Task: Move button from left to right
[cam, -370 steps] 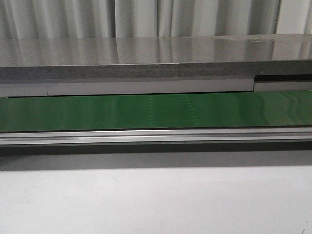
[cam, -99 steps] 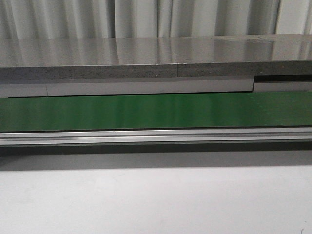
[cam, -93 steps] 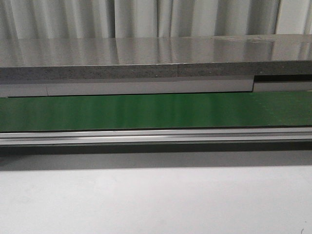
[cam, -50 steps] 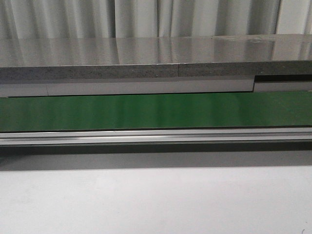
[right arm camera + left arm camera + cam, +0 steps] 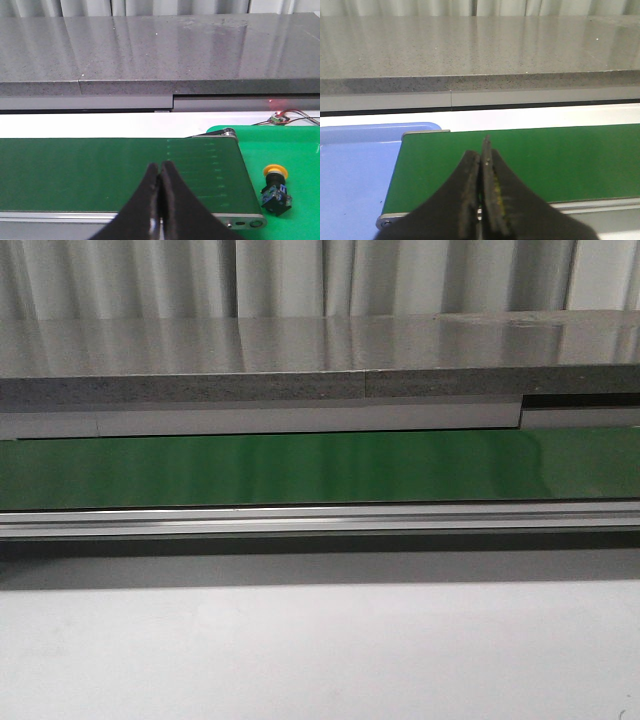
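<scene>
The button [image 5: 274,190], with a yellow-orange head on a black body, lies on a bright green tray [image 5: 285,150] just past the belt's end in the right wrist view. My right gripper [image 5: 160,167] is shut and empty over the green belt [image 5: 100,170], well apart from the button. My left gripper [image 5: 481,152] is shut and empty over the other end of the belt [image 5: 545,155]. The front view shows the belt [image 5: 320,468] bare, with no button and no gripper.
A blue tray [image 5: 355,170] lies past the belt's end in the left wrist view. A grey stone ledge [image 5: 320,360] runs behind the belt. An aluminium rail [image 5: 320,520] edges it in front. A small circuit board with wires [image 5: 277,118] sits behind the green tray.
The faint dotted seam on the belt seen 3.7 s ago in the front view has passed out of that view. Nothing else has changed there.
</scene>
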Controlling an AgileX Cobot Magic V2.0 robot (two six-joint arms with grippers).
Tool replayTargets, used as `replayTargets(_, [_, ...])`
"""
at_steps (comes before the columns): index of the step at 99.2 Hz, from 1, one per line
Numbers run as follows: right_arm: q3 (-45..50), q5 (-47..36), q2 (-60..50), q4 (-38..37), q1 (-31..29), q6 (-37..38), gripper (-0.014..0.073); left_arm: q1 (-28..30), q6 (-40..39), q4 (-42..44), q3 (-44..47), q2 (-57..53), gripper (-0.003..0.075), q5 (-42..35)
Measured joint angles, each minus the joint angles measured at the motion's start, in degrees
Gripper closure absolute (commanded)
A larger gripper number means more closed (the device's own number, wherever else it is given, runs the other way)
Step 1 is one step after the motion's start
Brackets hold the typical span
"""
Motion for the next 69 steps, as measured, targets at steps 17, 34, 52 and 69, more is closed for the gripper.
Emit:
replayTargets(17, [0.6, 0.0, -0.7, 0.0, 0.0, 0.0, 0.0661, 0.0, 0.0, 0.0, 0.0, 0.0, 0.0741, 0.0])
replayTargets(34, [3.2, -0.5, -5.7, 0.0, 1.3, 0.3, 0.0661, 0.0, 0.0, 0.0, 0.0, 0.0, 0.0741, 0.0])
replayTargets(52, [10.4, -1.0, -15.1, 0.0, 2.0, 0.5, 0.0661, 0.0, 0.0, 0.0, 0.0, 0.0, 0.0741, 0.0])
replayTargets(69, [18.4, -1.6, -23.0, 0.0, 2.0, 0.5, 0.0661, 0.0, 0.0, 0.0, 0.0, 0.0, 0.0741, 0.0])
